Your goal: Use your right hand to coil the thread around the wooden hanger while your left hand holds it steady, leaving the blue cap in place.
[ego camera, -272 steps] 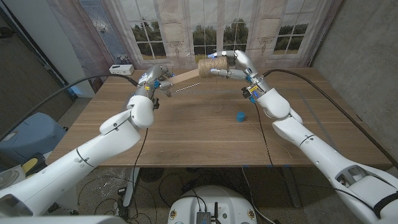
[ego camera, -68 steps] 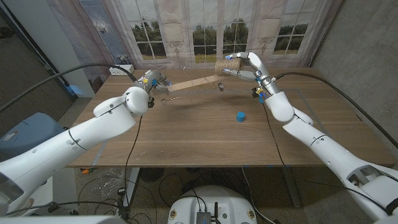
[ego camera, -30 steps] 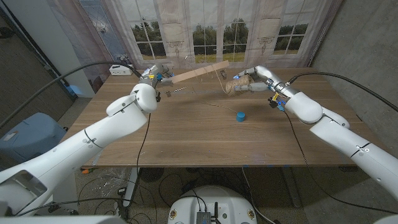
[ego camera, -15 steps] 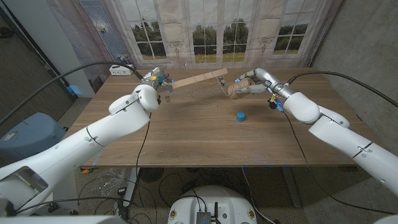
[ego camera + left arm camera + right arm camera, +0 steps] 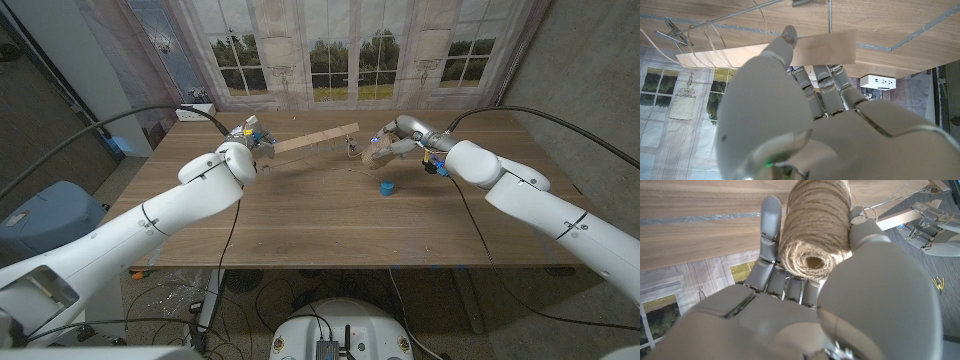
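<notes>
The flat pale wooden hanger bar (image 5: 316, 138) with its thin metal rod and clips is up off the table, running from the left hand (image 5: 252, 139) across toward the right hand (image 5: 392, 143); the left hand grips it at one end, thumb (image 5: 785, 42) over the near face and fingers behind, as the left wrist view shows. Wood of this kind looks stiff and light, so an end grip should hold it, though held so far out the free end will likely swing under any pull from the thread. A few turns of thin tan thread (image 5: 715, 47) already lie across the bar near its far clip (image 5: 677, 36). The thread looks light, limp and rough enough to stay put on wood, but it slackens easily, so it wants steady tension. The right hand is closed around the fat cylindrical spool of tan jute twine (image 5: 815, 227), fingers and thumb on its sides, just beyond the bar's free end; the wound body seems the soundest place to hold. The small blue cap (image 5: 386, 186) stands on the brown wooden table (image 5: 320, 225) below the right hand, apart from it.
</notes>
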Motion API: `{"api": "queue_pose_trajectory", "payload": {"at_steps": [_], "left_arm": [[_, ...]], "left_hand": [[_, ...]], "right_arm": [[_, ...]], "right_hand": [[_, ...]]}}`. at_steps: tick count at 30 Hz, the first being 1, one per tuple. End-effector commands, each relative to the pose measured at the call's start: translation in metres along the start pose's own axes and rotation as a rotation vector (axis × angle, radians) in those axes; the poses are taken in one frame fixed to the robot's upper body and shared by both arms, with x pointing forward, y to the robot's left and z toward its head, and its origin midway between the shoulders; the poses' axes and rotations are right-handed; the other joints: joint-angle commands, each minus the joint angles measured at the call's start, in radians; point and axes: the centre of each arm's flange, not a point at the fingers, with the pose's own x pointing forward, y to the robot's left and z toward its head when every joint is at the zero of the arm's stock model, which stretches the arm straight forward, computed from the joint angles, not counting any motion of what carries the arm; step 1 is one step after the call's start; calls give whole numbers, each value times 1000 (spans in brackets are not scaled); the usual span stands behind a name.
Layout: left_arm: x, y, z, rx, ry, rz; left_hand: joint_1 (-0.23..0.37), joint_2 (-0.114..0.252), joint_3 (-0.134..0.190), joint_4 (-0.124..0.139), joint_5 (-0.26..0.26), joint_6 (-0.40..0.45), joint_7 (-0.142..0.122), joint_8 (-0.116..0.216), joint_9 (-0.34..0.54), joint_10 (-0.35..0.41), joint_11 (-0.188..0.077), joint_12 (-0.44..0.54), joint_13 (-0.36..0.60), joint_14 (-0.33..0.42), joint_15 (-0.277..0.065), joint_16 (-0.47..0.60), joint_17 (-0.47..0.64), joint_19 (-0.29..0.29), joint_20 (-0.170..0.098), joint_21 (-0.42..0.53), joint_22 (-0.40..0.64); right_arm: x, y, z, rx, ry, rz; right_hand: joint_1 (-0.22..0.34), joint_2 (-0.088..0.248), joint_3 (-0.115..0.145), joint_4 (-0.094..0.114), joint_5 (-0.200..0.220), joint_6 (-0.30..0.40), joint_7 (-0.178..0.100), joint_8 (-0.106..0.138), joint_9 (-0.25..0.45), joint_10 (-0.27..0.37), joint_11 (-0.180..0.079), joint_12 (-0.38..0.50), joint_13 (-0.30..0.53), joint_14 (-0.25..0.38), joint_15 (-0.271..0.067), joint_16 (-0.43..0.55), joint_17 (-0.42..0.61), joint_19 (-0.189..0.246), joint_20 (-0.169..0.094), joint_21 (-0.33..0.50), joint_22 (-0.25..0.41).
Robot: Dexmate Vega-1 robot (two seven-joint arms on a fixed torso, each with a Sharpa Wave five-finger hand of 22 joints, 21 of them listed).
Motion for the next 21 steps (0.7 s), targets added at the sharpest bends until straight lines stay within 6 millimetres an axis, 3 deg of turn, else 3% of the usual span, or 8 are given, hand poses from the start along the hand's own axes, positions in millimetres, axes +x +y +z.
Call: {"api": "queue_pose_trajectory", "payload": {"at_steps": [1,8,21], "left_arm": [[2,-11,-13,-13,63,-55],[4,-13,-17,10,105,-95],[6,-15,-20,76,184,-104]], "left_hand": [[47,58,39,28,13,82,31,3,2,10,3,-5,-1,204,-216,-3,0,9,-91,6,2],[46,59,40,28,14,73,33,-4,1,10,6,-10,-9,206,-216,-6,-3,10,-89,6,1],[30,47,32,32,15,57,32,-21,-2,0,0,-25,-27,192,-217,-37,-36,7,-79,9,1]], "right_arm": [[22,9,9,-57,55,96],[34,14,9,-85,94,124],[47,24,7,-116,181,204]], "right_hand": [[288,296,8,1,-3,7,6,9,1,53,21,28,105,323,-319,-3,-2,-243,-107,3,2],[283,296,9,2,-5,2,5,7,0,55,27,24,99,328,-318,-7,-7,-242,-104,5,1],[233,287,-1,26,-11,-15,5,1,-5,34,31,6,80,317,-314,-38,-41,-251,-96,-4,-5]]}}
